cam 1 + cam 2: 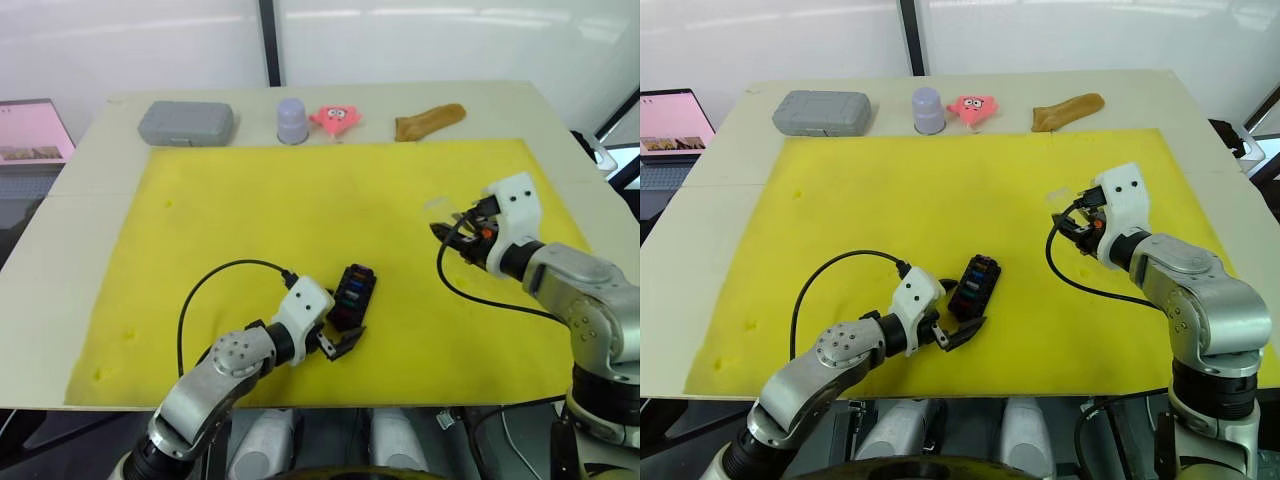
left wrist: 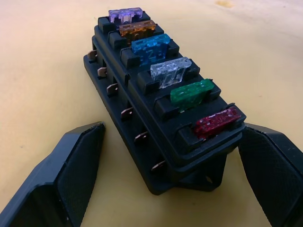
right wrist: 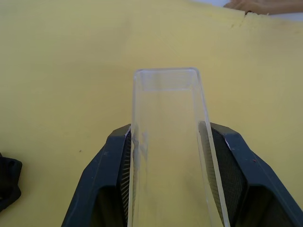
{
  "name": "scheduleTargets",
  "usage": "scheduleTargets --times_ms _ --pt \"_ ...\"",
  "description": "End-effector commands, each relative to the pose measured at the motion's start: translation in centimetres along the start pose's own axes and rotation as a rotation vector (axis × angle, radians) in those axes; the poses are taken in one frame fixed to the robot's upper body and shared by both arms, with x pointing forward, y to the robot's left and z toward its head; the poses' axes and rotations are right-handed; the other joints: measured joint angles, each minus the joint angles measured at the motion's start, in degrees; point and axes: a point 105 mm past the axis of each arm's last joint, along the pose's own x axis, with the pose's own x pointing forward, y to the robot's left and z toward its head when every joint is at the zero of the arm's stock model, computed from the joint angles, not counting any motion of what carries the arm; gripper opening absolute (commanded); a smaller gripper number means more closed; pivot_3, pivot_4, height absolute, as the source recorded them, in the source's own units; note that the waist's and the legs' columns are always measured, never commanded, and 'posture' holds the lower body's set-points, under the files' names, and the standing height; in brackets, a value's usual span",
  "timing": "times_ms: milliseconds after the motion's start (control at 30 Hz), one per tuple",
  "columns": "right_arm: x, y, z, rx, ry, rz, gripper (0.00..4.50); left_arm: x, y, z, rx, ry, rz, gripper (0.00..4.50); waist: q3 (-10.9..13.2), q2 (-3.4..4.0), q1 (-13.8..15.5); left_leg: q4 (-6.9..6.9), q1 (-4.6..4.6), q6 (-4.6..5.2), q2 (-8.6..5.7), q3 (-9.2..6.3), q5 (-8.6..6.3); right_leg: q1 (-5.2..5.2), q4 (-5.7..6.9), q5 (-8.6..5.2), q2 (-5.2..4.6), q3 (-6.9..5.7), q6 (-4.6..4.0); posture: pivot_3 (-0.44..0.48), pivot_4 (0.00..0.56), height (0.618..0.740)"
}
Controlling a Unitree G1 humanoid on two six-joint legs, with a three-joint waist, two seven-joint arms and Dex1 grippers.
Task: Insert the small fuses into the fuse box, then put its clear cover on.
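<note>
The small black rectangular plastic fuse box [image 2: 161, 113] lies on the yellow foam mat [image 1: 300, 220], near the mat's front edge. Six small plastic blade fuses [image 2: 182, 94] are seated in its single row of slots: purple, amber, blue, clear white, green and red, running from far end to near end in the left wrist view. Metal tabs protrude along one side of the box.

The left gripper [image 1: 338, 338] sits at the near end of the box, jaws spread wide, one black finger [image 2: 66, 175] on either side of that end; contact with the box cannot be confirmed.

The right gripper [image 3: 165, 179] is held over the right part of the mat, well apart from the box. Its jaws are closed on the clear rectangular plastic cover [image 3: 168, 137], gripped by its long sides, a closed end pointing away from the wrist. The cover appears lifted off the mat, though the head views leave this uncertain.
</note>
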Motion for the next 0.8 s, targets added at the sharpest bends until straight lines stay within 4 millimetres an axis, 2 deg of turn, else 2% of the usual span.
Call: scheduleTargets --times_ms 33,133,300,500,667,767,800 --pt "-0.4 0.6 1.1 -0.027 -0.054 0.022 1.72 -0.7 1.8 1.1 0.047 -0.037 0.038 4.50 0.00 0.00 -0.04 0.00 0.00 0.00 0.00 0.00 0.00 0.00 0.00 0.00 0.00 0.00 0.00 0.000 0.150 0.740" --pt "-0.4 0.9 1.2 -0.042 -0.061 0.039 1.72 -1.1 2.5 1.8 0.069 -0.052 0.022 4.50 0.00 0.00 -0.06 -0.01 0.00 0.00 0.00 0.00 0.00 -0.01 0.00 0.00 0.00 0.00 0.00 0.000 0.150 0.740" --pt "-0.2 1.0 1.4 -0.054 -0.072 0.044 1.72 -0.8 3.7 1.7 0.090 -0.043 0.008 4.50 0.00 0.00 -0.02 -0.01 0.00 0.00 0.00 0.00 0.00 -0.01 0.00 0.00 0.00 -0.01 0.00 0.000 0.150 0.740" --pt "-0.3 1.1 1.8 -0.062 -0.088 0.040 1.72 0.8 3.6 0.7 0.082 -0.040 -0.025 4.50 0.00 0.00 -0.04 0.00 0.00 0.00 -0.01 -0.01 0.00 -0.01 0.00 0.00 -0.01 -0.01 0.00 0.000 0.150 0.740" --pt "-1.0 2.0 1.5 -0.150 -0.056 0.109 1.72 1.6 3.4 -0.5 0.082 -0.017 -0.051 4.50 0.00 0.00 0.12 0.01 0.00 0.00 -0.02 -0.02 0.00 0.01 0.00 0.00 -0.02 -0.02 0.00 0.000 0.150 0.740" --pt "-1.6 1.8 1.5 -0.174 -0.040 0.133 1.72 1.8 3.7 -0.3 0.097 -0.030 -0.029 4.50 -0.01 0.00 0.20 0.03 0.02 0.00 -0.03 -0.03 0.00 0.07 -0.01 0.00 -0.02 -0.03 0.00 0.000 0.150 0.740" --pt "-1.7 1.7 1.5 -0.182 -0.036 0.136 1.72 1.8 3.8 0.0 0.099 -0.043 -0.028 3.98 -0.01 0.00 0.27 0.04 0.03 0.00 -0.03 -0.04 0.00 0.10 -0.01 0.00 -0.02 -0.04 0.00 0.000 0.150 0.740"
